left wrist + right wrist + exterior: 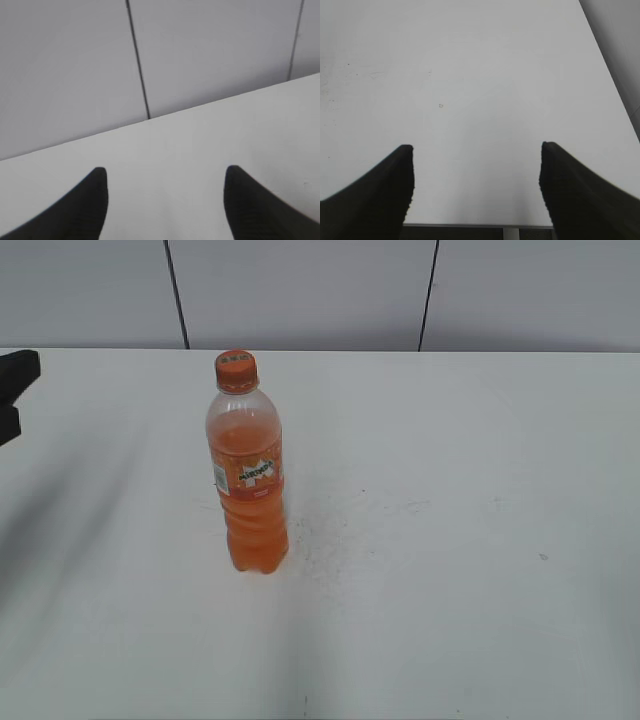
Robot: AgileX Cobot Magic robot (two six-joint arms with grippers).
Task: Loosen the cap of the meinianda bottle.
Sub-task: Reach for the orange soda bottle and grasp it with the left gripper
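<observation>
The meinianda bottle [250, 490] stands upright on the white table, left of the middle in the exterior view. It is clear plastic with orange drink and an orange label with a white logo. Its orange cap [236, 369] sits on the neck. My left gripper [15, 390] shows as black fingers at the far left edge, well away from the bottle. In the left wrist view my left gripper [165, 172] is open and empty over bare table. My right gripper [476, 147] is open and empty in the right wrist view; it is out of the exterior view. Neither wrist view shows the bottle.
The white table [450, 540] has faint scuff marks right of the bottle. A grey panelled wall [300, 290] runs behind the table's far edge. The right wrist view shows the table's near edge [480, 225] and its right edge.
</observation>
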